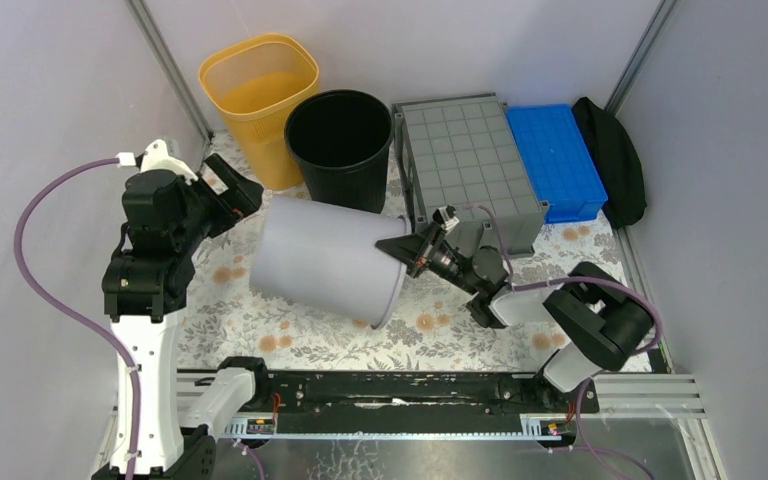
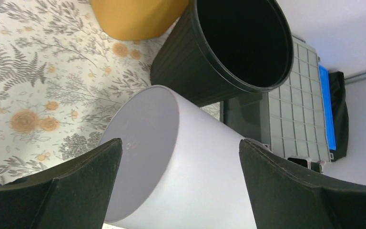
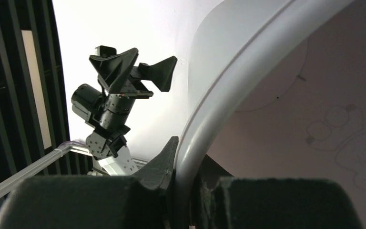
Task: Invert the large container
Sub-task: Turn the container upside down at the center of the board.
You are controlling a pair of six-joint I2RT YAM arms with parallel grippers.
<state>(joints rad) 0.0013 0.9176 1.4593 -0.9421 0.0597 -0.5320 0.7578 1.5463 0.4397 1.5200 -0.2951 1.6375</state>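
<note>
Your right end effector (image 1: pixel 412 249) is clamped on the light-grey bucket (image 1: pixel 325 262) at its rim, your left end effector (image 1: pixel 245 194) gapes apart; the large container (image 1: pixel 465 160), in the middle, looks stiff and light, so take its thick rim.

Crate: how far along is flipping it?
Looks done: the crate sits gridded underside up. In hand: the right tool pinches the rim of the bucket, tipped on its side; the left tool hangs open by its base. Left: apparently nothing for the crate.
</note>
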